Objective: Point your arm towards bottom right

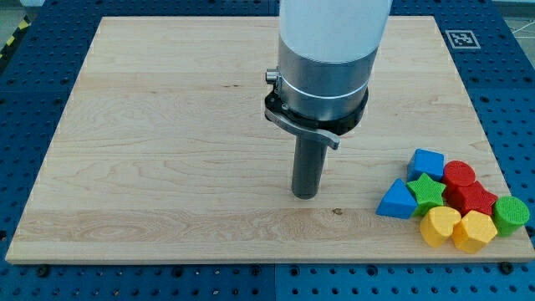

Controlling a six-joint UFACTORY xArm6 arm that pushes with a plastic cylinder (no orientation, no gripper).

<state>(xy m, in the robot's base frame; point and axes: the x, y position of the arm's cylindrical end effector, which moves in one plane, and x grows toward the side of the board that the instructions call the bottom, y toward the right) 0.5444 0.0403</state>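
Note:
My tip (306, 194) rests on the wooden board (167, 125), a little below its middle. A cluster of blocks lies at the view's bottom right, to the right of my tip. The nearest is a blue triangle (396, 201), apart from the tip. Beside it are a green star (429, 191), a blue block (427, 162), a red cylinder (459, 175), a red block (471, 199), a yellow heart (439, 226), a yellow hexagon (474, 231) and a green block (511, 214).
The arm's white and grey body (328, 58) rises above the rod and hides part of the board's top middle. A blue perforated table (510, 100) surrounds the board. A fiducial marker (461, 38) sits at the top right.

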